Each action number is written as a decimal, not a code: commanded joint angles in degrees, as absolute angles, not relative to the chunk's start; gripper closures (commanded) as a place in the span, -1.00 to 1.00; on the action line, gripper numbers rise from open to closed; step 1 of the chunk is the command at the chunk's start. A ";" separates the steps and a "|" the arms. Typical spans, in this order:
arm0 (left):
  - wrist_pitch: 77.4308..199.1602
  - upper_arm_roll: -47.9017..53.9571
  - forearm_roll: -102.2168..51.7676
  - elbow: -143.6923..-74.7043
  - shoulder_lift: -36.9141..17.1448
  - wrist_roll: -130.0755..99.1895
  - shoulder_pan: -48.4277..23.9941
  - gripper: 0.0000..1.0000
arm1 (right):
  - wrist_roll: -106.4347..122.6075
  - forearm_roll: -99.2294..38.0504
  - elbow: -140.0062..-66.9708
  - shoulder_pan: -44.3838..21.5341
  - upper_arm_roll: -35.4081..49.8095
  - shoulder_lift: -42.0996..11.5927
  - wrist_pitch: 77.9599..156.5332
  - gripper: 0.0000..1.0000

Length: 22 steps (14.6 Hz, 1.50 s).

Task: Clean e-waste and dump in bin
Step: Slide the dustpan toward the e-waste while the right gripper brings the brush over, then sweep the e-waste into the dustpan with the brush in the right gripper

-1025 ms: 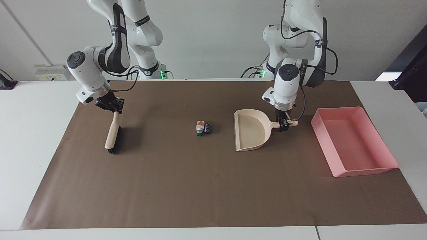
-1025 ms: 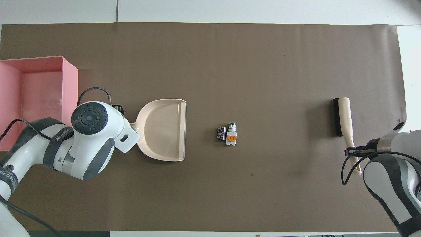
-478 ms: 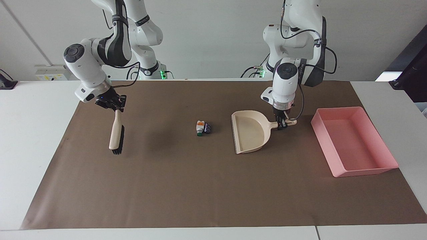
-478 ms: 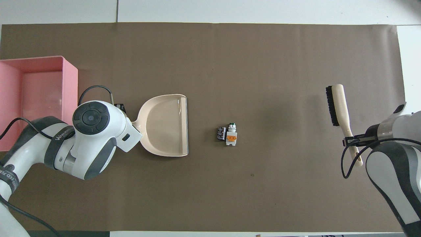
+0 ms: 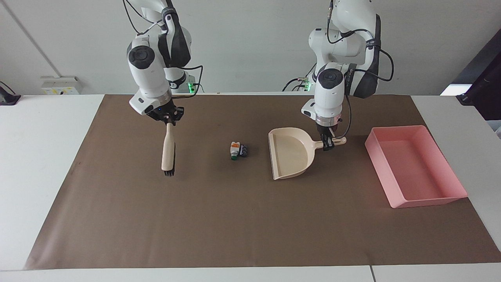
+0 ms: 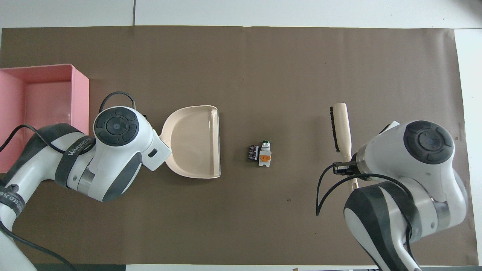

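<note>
The e-waste lies mid-mat: a white piece with orange mark and green end (image 5: 234, 150) (image 6: 265, 153) touching a dark block (image 5: 244, 150) (image 6: 252, 152). My left gripper (image 5: 328, 143) is shut on the handle of the beige dustpan (image 5: 289, 156) (image 6: 195, 141), whose open edge faces the e-waste. My right gripper (image 5: 167, 116) is shut on the handle of a beige brush (image 5: 168, 150) (image 6: 340, 126), held up in the air, black bristles down. The pink bin (image 5: 414, 164) (image 6: 35, 107) stands at the left arm's end of the table.
A brown mat (image 5: 242, 219) covers most of the white table. The e-waste lies between the dustpan and the brush, with bare mat on both sides of it.
My right gripper has lifted the brush off the mat and carried it toward the e-waste. My left gripper has moved the dustpan a little toward the e-waste.
</note>
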<state>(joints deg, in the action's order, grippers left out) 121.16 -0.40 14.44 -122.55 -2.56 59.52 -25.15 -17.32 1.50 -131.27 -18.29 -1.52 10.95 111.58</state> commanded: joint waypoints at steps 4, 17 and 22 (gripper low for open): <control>118.83 -1.06 18.36 -118.83 -6.06 50.11 -31.46 1.00 | -34.18 2.55 -130.60 -32.51 -1.67 5.19 114.17 1.00; 117.86 -1.14 21.00 -119.53 -8.09 45.62 -35.07 1.00 | -32.99 -6.19 -128.50 -44.82 -0.18 -5.44 125.76 1.00; 117.42 -1.14 21.01 -119.53 -8.09 45.62 -35.07 1.00 | -27.07 -24.69 -125.43 -45.09 2.02 -6.68 130.96 1.00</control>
<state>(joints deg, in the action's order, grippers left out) 118.96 -0.44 19.98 -120.20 -7.66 46.52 -33.88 -28.66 -21.01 -127.81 -45.28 1.21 -5.59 130.87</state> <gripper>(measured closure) 0.678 0.740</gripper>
